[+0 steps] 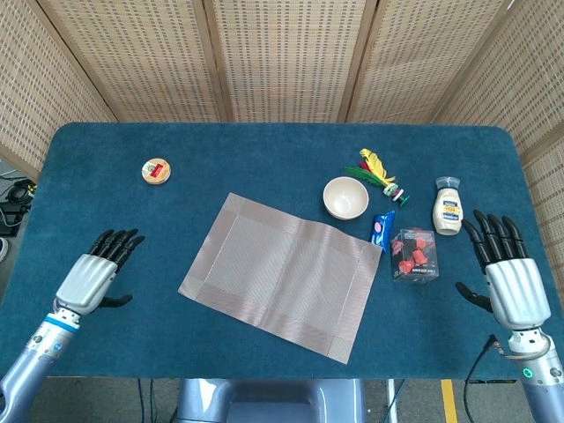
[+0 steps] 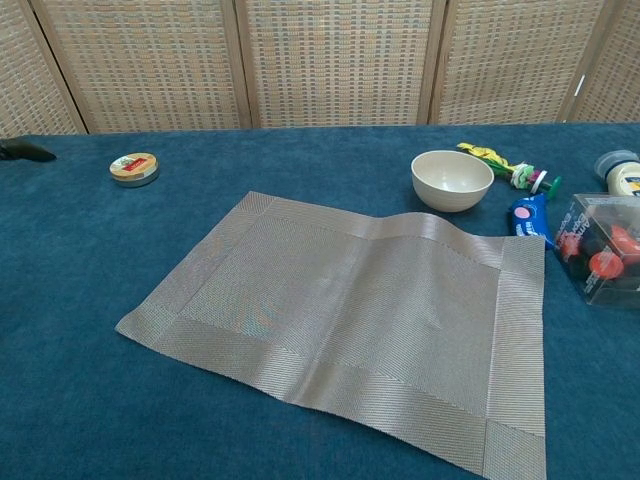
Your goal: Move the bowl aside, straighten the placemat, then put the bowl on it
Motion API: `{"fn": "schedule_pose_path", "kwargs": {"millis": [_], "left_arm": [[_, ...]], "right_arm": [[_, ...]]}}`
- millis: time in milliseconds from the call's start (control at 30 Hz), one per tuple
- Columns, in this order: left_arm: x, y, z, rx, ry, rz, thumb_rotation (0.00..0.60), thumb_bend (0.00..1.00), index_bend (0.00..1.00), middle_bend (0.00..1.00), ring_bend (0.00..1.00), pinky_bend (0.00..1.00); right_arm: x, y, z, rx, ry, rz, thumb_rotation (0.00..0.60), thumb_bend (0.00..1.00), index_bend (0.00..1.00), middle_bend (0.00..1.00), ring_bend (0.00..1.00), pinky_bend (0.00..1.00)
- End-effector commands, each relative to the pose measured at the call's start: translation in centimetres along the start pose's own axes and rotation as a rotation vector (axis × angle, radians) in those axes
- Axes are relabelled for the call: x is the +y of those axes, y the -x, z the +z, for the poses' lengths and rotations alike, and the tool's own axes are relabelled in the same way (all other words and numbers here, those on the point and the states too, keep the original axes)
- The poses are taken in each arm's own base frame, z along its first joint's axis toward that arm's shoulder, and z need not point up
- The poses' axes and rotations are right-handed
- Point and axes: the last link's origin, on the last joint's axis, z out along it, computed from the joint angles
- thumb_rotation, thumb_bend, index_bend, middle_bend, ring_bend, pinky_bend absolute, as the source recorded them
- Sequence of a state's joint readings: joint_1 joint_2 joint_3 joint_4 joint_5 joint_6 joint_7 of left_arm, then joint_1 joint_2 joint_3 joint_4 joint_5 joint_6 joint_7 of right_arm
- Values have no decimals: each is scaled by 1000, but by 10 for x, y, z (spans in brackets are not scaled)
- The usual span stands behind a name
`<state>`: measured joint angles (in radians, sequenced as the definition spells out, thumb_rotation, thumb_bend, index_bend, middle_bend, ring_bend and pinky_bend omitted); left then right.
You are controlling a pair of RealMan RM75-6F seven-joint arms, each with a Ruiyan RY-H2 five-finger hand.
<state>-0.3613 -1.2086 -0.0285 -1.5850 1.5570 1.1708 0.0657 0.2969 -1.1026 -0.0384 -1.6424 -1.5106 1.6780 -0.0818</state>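
- a table [image 1: 220, 150] covered in dark blue cloth is filling both views, with woven cane screen panels [image 1: 282, 53] standing behind its far edge.
- the placemat [image 1: 282, 275] is lying near the middle of the table, a grey-brown woven rectangle with a paler border band; it is sitting askew to the table edges, its near right corner pointing toward the front edge.
- in the chest view the placemat's far edge [image 2: 420, 225] is rising in a soft hump just in front of the bowl; a soft fold is running from it across the mat to the near edge.
- the bowl [image 1: 345, 196] is sitting upright on the cloth just beyond the placemat's far right corner, cream-coloured, round and showing nothing inside; it is off the mat, and whether it is touching the mat's edge is not clear.
- right of the bowl a blue packet [image 1: 382, 228], a clear box with red pieces [image 1: 413, 256], a small white bottle [image 1: 448, 207] and a yellow and green toy [image 1: 377, 167] are crowding the right side.
- a small round tin [image 1: 156, 171] is sitting alone at the far left, well apart from the mat.
- the left hand [image 1: 95, 275] is hovering over the front left of the table, fingers spread, holding nothing.
- the right hand [image 1: 506, 271] is hovering at the front right, fingers spread and pointing away, holding nothing.
- bare cloth is lying left of the mat and along the far edge.
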Motion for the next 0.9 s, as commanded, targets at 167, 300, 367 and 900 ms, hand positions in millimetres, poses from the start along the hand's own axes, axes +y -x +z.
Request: {"fn": "schedule_pose_path", "kwargs": {"millis": [167,300,367,900], "left_arm": [[33,37,57,-100,199,105,600,59,180,0,0,0],[35,48,68,-97,247,112,600,122,265,0,0,0],[34,55,71,-92,268,118,600,167,276,0,0,0],[22,70,83,-93,289,154,600,232,297,0,0,0]], "right_arm": [[-1,22,-21,-34,71,87,600,0,0,0,0,0],[2,24,-19,-42,84,76,600,0,0,0,0,0],[3,26,-18,-52,87,73,600,0,0,0,0,0],[4,27,-16,-64,94,83,600,0,0,0,0,0]]}}
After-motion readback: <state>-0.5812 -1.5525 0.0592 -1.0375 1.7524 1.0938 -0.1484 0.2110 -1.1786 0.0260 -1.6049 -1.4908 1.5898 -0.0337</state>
